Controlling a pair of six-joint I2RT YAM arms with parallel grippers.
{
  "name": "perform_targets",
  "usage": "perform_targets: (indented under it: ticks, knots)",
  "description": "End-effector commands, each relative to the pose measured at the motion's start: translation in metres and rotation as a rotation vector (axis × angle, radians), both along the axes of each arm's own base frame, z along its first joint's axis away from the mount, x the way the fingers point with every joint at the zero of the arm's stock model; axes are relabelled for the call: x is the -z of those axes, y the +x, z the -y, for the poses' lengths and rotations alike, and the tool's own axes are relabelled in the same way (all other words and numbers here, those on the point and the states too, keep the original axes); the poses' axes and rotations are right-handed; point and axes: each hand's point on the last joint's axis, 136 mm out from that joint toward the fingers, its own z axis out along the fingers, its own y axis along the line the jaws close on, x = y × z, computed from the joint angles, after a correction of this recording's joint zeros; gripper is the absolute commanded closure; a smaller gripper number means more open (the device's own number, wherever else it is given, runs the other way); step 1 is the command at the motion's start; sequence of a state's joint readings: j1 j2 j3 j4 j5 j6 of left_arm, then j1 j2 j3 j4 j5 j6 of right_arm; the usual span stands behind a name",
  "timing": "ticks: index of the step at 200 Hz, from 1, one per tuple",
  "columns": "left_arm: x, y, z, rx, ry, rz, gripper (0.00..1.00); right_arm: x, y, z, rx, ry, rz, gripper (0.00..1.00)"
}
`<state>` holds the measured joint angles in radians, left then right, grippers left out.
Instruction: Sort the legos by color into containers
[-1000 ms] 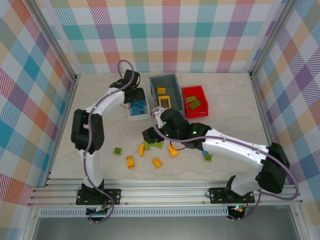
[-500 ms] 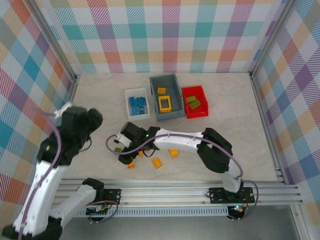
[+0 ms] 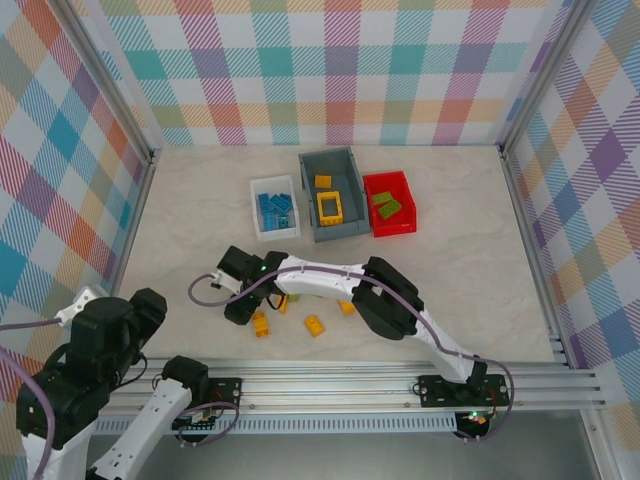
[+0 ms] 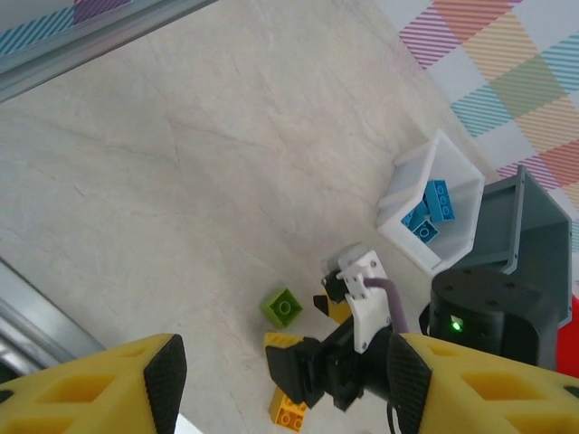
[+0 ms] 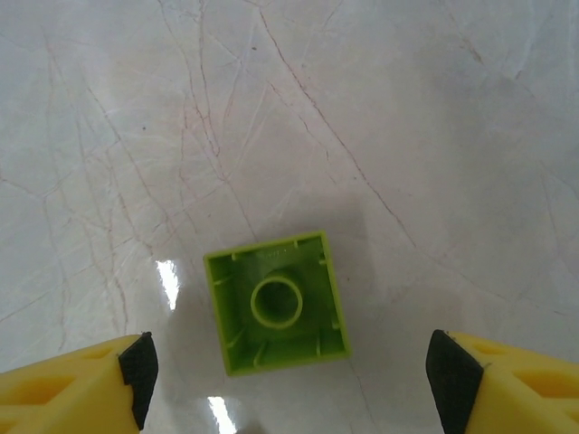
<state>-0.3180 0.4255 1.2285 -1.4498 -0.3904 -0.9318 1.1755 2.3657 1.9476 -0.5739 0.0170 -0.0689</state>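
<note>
From above, 3 containers stand in a row at the back of the pale marbled counter (image 3: 450,250). The shallow white square plastic tray (image 3: 275,235) holds small blue studded bricks (image 3: 276,208). Just beside it, the deep grey plastic bin (image 3: 345,233) holds a hollow yellow square frame (image 3: 330,207) and an orange brick (image 3: 323,181). The red plastic bin (image 3: 393,231) on the right holds green bricks (image 3: 388,206). Several loose yellow-orange bricks (image 3: 314,325) lie near the front edge. The right arm (image 3: 330,280) stretches leftward across the counter, its tip low just left of them. The left arm (image 3: 100,350) is folded back at the near left corner.

From the left wrist, the left fingers (image 4: 166,380) are spread wide with nothing between them, high above the counter. Below lie a small green square plastic brick (image 4: 283,308), alone on bare counter, and a yellow-orange brick close by. The white tray with its blue bricks and the grey bin stand well beyond.

From the right wrist, the right fingers (image 5: 136,366) are spread wide, 1 on each side of the green brick – neither touches it. The brick lies flat on the counter between them, with a round ring at its centre.
</note>
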Motion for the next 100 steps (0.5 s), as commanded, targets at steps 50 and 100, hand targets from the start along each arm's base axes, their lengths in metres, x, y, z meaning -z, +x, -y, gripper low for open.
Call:
perform_targets:
  ticks: [50,100]
  knots:
    - [0.0,-0.013,-0.002,-0.004,-0.022,-0.013,0.39,0.018,0.0,-0.011,-0.004,-0.067,0.045,0.41]
    - [0.0,-0.01,0.001,0.01,-0.021,-0.008,0.4,-0.004,0.0,-0.016,0.018,-0.015,0.054,0.59]
